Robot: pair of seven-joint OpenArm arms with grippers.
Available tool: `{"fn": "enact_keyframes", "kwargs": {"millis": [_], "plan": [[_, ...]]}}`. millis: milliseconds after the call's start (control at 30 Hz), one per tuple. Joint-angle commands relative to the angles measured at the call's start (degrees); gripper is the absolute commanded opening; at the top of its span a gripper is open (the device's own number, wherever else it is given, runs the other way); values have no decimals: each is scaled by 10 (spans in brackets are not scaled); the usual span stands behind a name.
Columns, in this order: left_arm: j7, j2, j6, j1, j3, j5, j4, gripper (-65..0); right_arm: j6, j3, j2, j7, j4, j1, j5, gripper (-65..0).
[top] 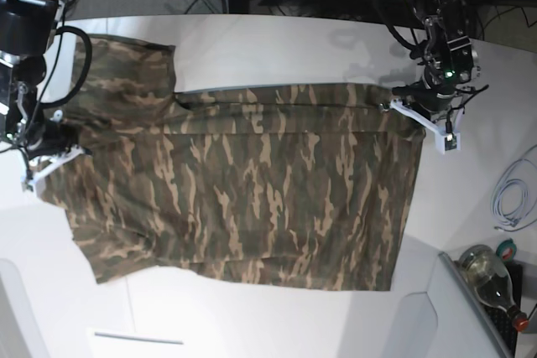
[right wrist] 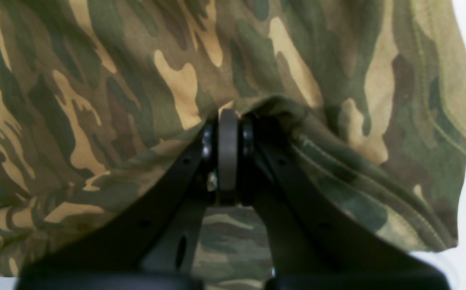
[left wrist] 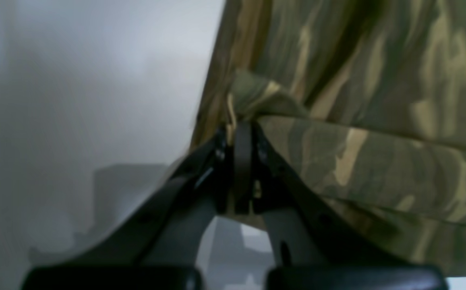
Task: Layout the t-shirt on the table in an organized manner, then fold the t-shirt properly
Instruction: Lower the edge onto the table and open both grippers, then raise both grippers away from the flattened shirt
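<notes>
The t-shirt [top: 252,199] is spread across the middle of the tabletop [top: 277,48], reaching from the left edge of the base view almost to its right side. One sleeve is laid out at the far left. The right pincer [top: 52,155] is placed at the shirt's left edge, closed over a bunched fold of cloth, as is seen in the right wrist view [right wrist: 228,121]. The left pincer [top: 401,106] is set at the shirt's far right corner, clamped on a gathered edge [left wrist: 243,121]. A coiled cable [top: 513,199] lies right of the shirt, and a bottle [top: 491,274] is found nearer, beyond the tabletop's near right corner.
</notes>
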Motion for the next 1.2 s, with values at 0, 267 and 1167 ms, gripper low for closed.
{"fn": "enact_keyframes", "kwargs": {"millis": [0,267,1167], "plan": [[-24,-3,4,-8,-2,5,9,-650,0,0,8,9,14,9,1,-636],[-30,-5,4,-8,-3,0,20,-482,0,14,-15,-4,242,-101,2,-207],[-31,-43,-151,138,-215,-126,140,-43,5,30,-98,-32,256,-300,1,-299]]}}
